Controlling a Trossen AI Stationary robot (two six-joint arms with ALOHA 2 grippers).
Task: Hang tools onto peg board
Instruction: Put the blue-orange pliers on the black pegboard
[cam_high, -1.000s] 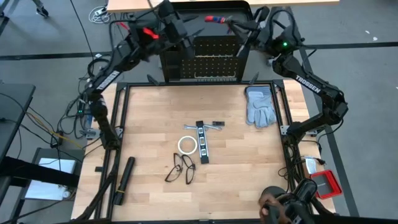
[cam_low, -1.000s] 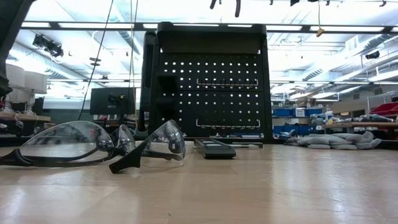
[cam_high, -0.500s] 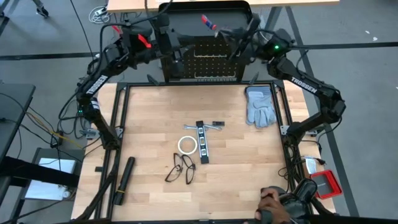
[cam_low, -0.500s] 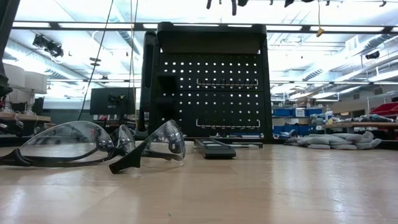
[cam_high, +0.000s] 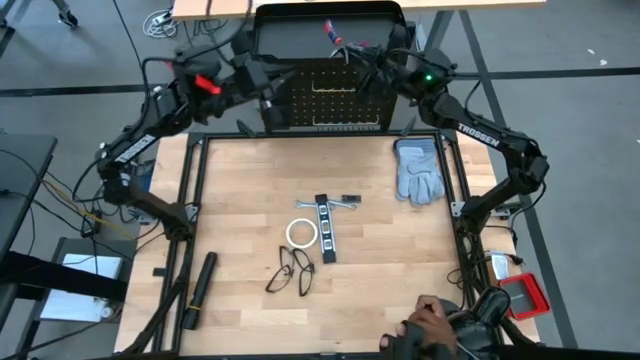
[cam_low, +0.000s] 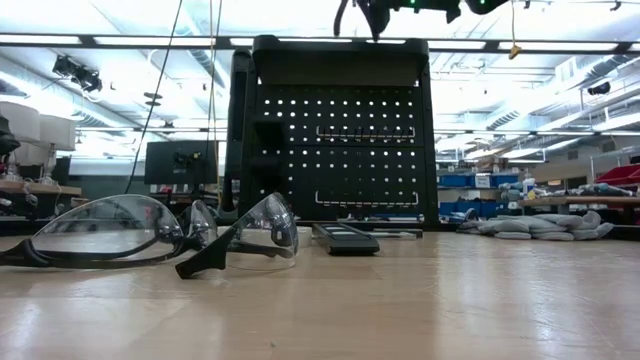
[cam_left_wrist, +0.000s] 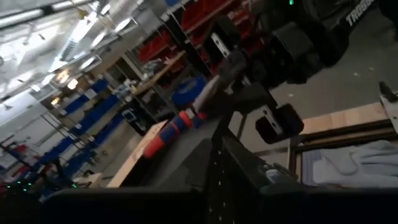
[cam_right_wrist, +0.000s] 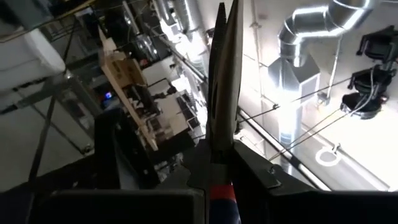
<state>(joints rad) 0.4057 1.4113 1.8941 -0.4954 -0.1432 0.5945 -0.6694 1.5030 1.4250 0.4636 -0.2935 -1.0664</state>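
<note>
Since a second ago my right gripper (cam_high: 350, 50) carries the red-and-blue-handled pliers (cam_high: 333, 33) further left | now top centre, pinched, over the black perforated metal peg board (cam_high: 345, 95) | left gripper (cam_high: 268, 88): cannot tell | risk: pliers twist, miss the hook.

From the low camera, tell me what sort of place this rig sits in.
Probably a workshop or warehouse-style lab: ceiling strip lights run overhead, shelving with blue bins stands behind the peg board, and a desk monitor sits to one side.
</note>
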